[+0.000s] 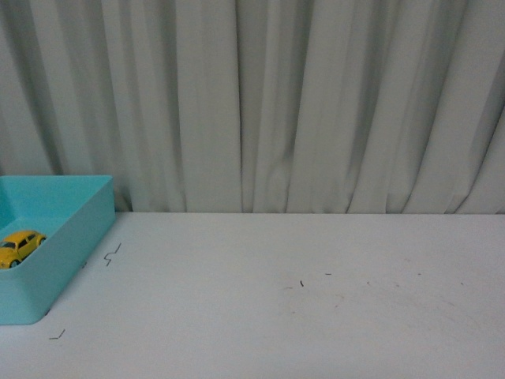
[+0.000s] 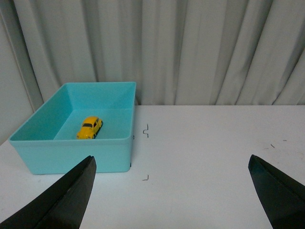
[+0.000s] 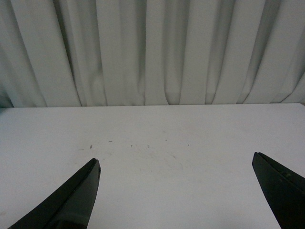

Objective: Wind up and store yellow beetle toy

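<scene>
The yellow beetle toy [image 1: 19,247] rests on its wheels on the floor of a turquoise bin [image 1: 75,237] at the table's left edge. The left wrist view shows the same yellow beetle toy [image 2: 90,128] inside that turquoise bin [image 2: 71,152], well beyond the fingers. My left gripper [image 2: 171,164] is open over bare table beside the bin, holding nothing. My right gripper [image 3: 174,162] is open too, above empty white tabletop. Neither arm appears in the front view.
A white table [image 1: 316,300] with small black corner marks [image 1: 113,254] near the bin and faint scuffs [image 1: 316,280] mid-table. A pale pleated curtain [image 1: 300,103] hangs along the back edge.
</scene>
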You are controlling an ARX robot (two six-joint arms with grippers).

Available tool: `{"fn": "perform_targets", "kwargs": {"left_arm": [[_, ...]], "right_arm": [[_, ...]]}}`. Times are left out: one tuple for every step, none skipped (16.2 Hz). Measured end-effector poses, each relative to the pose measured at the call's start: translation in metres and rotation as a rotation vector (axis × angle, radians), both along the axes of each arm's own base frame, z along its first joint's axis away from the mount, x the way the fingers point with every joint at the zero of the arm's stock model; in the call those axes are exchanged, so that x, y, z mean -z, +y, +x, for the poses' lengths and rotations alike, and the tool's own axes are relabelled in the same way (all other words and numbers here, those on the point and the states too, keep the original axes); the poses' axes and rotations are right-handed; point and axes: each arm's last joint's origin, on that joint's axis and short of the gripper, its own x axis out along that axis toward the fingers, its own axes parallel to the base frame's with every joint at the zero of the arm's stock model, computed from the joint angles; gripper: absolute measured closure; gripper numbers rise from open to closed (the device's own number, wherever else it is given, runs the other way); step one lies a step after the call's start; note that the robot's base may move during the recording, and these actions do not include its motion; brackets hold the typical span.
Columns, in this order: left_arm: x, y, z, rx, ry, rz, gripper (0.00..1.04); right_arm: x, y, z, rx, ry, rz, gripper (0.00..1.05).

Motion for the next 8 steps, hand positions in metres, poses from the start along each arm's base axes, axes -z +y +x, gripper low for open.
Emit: {"fn": "perform_targets", "kwargs": {"left_arm": [[0.0, 0.0, 0.0, 0.0, 0.0, 0.0, 0.07], [0.0, 0.0, 0.0, 0.0, 0.0, 0.0, 0.07], [0.0, 0.0, 0.0, 0.0, 0.0, 0.0, 0.07], [0.0, 0.0, 0.0, 0.0, 0.0, 0.0, 0.07], [0.0, 0.0, 0.0, 0.0, 0.0, 0.0, 0.07], [0.0, 0.0, 0.0, 0.0, 0.0, 0.0, 0.07], [0.0, 0.0, 0.0, 0.0, 0.0, 0.0, 0.07], [0.0, 0.0, 0.0, 0.0, 0.0, 0.0, 0.07]], "right_arm": [[0.0, 0.0, 0.0, 0.0, 0.0, 0.0, 0.07], [0.0, 0.0, 0.0, 0.0, 0.0, 0.0, 0.07], [0.0, 0.0, 0.0, 0.0, 0.0, 0.0, 0.07], [0.0, 0.0, 0.0, 0.0, 0.0, 0.0, 0.07], [0.0, 0.0, 0.0, 0.0, 0.0, 0.0, 0.07], [0.0, 0.0, 0.0, 0.0, 0.0, 0.0, 0.07], [0.0, 0.0, 0.0, 0.0, 0.0, 0.0, 0.07], [0.0, 0.0, 0.0, 0.0, 0.0, 0.0, 0.07]]}}
